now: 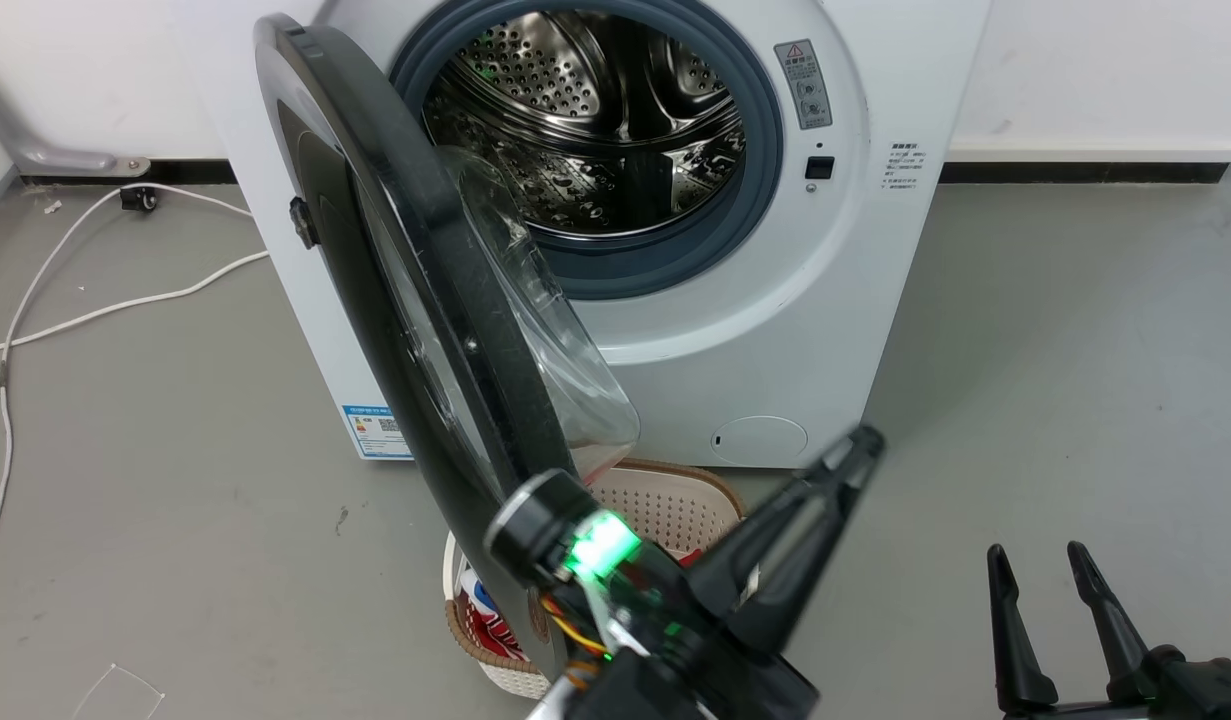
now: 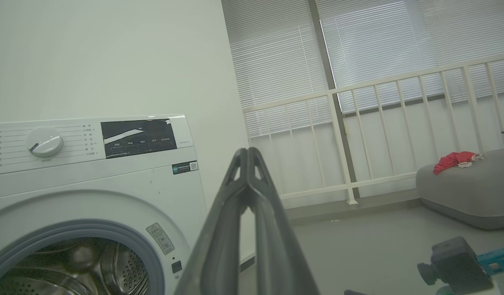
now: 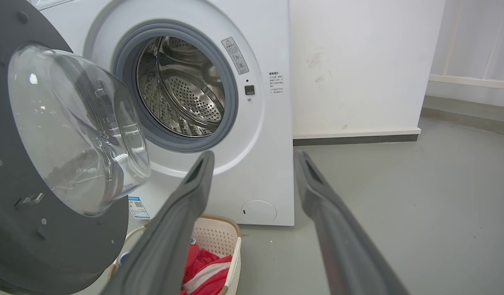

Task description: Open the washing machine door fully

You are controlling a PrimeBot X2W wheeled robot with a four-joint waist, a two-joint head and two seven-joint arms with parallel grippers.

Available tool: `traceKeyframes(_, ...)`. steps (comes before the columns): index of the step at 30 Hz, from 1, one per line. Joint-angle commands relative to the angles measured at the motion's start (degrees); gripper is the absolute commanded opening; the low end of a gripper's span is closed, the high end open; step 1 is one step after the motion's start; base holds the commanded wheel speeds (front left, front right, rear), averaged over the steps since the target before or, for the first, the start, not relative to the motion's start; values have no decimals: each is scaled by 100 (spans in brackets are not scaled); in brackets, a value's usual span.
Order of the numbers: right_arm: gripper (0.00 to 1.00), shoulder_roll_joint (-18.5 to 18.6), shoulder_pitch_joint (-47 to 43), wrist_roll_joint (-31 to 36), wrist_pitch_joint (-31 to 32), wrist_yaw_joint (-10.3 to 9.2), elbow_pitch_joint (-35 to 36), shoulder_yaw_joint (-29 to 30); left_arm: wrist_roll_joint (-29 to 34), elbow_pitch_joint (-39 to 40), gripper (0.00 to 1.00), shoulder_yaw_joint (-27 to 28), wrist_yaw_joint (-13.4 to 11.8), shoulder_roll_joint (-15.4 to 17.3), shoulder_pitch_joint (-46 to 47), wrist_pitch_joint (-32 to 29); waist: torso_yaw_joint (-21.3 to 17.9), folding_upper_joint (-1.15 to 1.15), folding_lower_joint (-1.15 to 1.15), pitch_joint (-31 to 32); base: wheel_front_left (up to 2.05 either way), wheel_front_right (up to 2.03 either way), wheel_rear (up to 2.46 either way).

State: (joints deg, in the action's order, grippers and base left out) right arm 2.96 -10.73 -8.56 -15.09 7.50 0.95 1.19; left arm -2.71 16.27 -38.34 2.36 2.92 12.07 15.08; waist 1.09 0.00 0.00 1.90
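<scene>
Beside the washing machine door [image 1: 415, 270], the left gripper [image 1: 860, 445] is pressed together, empty; right gripper [image 1: 1035, 552] spread, empty.

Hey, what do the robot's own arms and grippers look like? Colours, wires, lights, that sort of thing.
The left gripper and right gripper each have two long, tapering dark grey fingers with recessed slots near the tips. Behind the left one sits a black cylinder with a silver ring, a glowing green light and exposed orange and yellow wires.
</scene>
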Motion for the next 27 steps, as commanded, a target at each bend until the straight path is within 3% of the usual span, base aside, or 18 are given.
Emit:
traceKeyframes(1, 100, -17, 55, 24, -10, -1, 7, -11, 1, -89, 0, -140, 15, -4, -21, 14, 5, 0, 0, -1, 0, 0, 0)
traceKeyframes(15, 100, -17, 88, 50, -10, -1, 9, -18, 43, -900, 0, -786, 81, 12, -416, 15, 102, 0, 0, -59, 0, 0, 0)
traceKeyframes(27, 100, -17, 111, 60, -9, -1, 7, -25, -39, -1472, 0, -367, -80, 279, -759, 15, 145, 0, 0, -112, 0, 0, 0)
